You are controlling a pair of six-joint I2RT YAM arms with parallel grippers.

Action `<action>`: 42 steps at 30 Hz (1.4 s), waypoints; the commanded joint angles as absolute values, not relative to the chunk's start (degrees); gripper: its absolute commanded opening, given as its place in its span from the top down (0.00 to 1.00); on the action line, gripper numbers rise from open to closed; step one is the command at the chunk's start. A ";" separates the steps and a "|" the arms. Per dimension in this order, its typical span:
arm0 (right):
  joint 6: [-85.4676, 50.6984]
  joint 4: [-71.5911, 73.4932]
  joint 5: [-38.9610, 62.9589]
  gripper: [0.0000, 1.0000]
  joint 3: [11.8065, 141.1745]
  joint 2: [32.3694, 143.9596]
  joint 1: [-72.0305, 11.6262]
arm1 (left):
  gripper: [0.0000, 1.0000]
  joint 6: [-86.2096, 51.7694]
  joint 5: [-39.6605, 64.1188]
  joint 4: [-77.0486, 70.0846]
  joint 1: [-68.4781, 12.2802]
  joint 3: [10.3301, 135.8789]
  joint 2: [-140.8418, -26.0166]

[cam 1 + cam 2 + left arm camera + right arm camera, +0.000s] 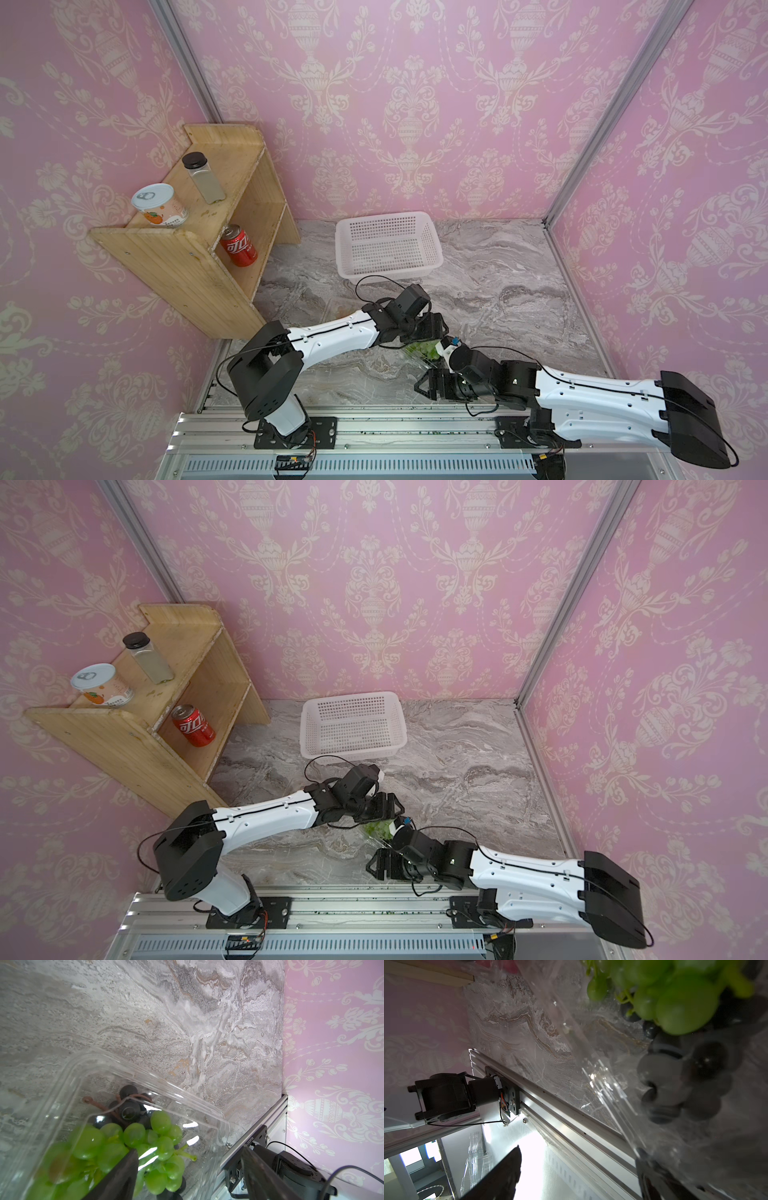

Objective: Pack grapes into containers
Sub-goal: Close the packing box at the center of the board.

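Observation:
A clear plastic container (pixel 216 1124) sits near the table's front, between my two arms. In it lie a green bunch of grapes (pixel 160 1147) (pixel 424 350) (pixel 378 831) and a dark bunch (pixel 128 1105) (pixel 685 1084). My left gripper (pixel 191 1167) (pixel 435 332) is open and above the container, with neither finger (pixel 124 1169) inside. My right gripper (pixel 577 1161) (pixel 426 381) is open and low at the container's near side. One of its fingers (pixel 652 1174) rests against the clear plastic, and nothing is between the jaws.
A white perforated basket (pixel 432 245) stands behind the arms, and I see nothing in it. At the left, a wooden shelf (pixel 195 266) holds a red can (pixel 239 249), a tin and a jar. An aluminium rail (pixel 374 428) runs along the table's front edge. Pink walls enclose the table.

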State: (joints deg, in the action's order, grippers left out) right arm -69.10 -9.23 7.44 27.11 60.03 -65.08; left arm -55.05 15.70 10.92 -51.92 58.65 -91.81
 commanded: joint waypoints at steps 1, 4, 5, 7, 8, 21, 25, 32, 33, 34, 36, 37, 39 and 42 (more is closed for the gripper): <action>-70.58 -4.41 4.54 0.14 25.48 62.17 -62.89 | 0.21 -55.97 14.77 12.52 -52.29 57.83 -92.90; -68.96 -5.67 3.39 0.14 26.32 63.00 -61.29 | 0.21 -55.96 14.41 12.19 -51.97 58.06 -93.32; -68.38 -5.68 3.59 0.14 26.58 63.37 -60.45 | 0.21 -55.91 14.48 12.05 -51.71 58.02 -93.50; -67.24 -5.13 3.56 0.13 27.39 64.36 -58.91 | 0.21 -55.87 14.58 11.70 -50.93 58.08 -93.97; -66.55 -4.70 4.17 0.13 27.86 65.05 -58.24 | 0.21 -55.88 14.64 11.71 -50.53 58.11 -94.19; -56.06 -7.96 7.63 0.12 35.87 71.97 -48.32 | 0.21 -53.37 14.76 11.93 -44.39 61.25 -96.88; -53.01 -8.39 9.58 0.11 37.41 73.66 -43.78 | 0.21 -53.30 15.53 11.22 -43.46 61.79 -98.30; -49.01 -9.01 11.53 0.10 38.94 75.29 -37.04 | 0.21 -54.06 16.45 9.15 -42.89 62.70 -100.42; -48.83 -9.06 12.23 0.10 38.77 74.94 -35.66 | 0.21 -53.98 16.51 9.05 -42.80 63.18 -100.71; -48.57 -8.70 13.06 0.10 38.48 74.40 -34.46 | 0.21 -53.90 16.52 8.98 -42.88 63.55 -101.02; -47.65 -9.37 14.06 0.09 38.43 73.38 -32.91 | 0.21 -53.89 16.65 8.93 -42.57 64.36 -101.70; -47.01 -10.21 15.27 0.09 38.58 72.94 -32.40 | 0.21 -53.92 16.86 8.81 -42.56 64.72 -101.99; -46.06 -12.21 16.58 0.07 38.53 70.90 -32.01 | 0.21 -53.63 16.96 9.04 -42.47 65.51 -102.51; -46.37 -14.73 18.57 0.05 36.57 65.61 -31.56 | 0.21 -53.52 16.90 9.11 -42.33 66.17 -102.81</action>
State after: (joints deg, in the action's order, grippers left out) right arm -48.23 -11.27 15.38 37.10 70.28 -31.94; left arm -54.76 16.23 5.39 -42.83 65.73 -100.60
